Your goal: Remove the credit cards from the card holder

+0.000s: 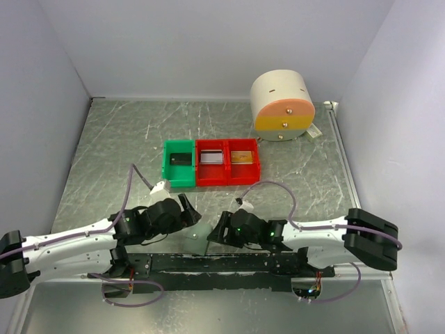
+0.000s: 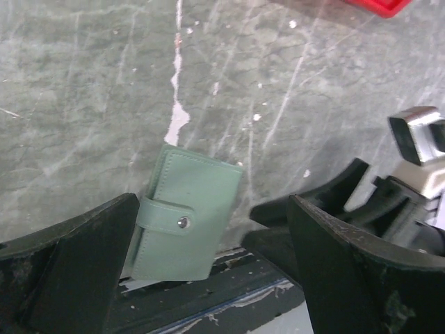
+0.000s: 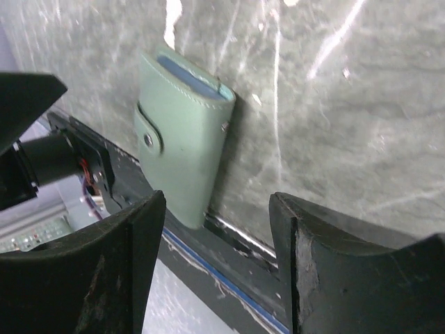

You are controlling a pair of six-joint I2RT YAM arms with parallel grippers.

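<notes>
Card holder (image 2: 186, 209), closed, at table (image 2: 313, 76) edge (snap strap (image 2: 163, 214) to be undone first): to be pinned by wide-spread left pincer (image 2: 214, 202), strap lifted by parted, empty right pincer (image 3: 217, 202).

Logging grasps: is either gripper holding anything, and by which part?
Nothing is held. Left gripper and right gripper are open; the closed card holder lies ungripped on the table.
</notes>
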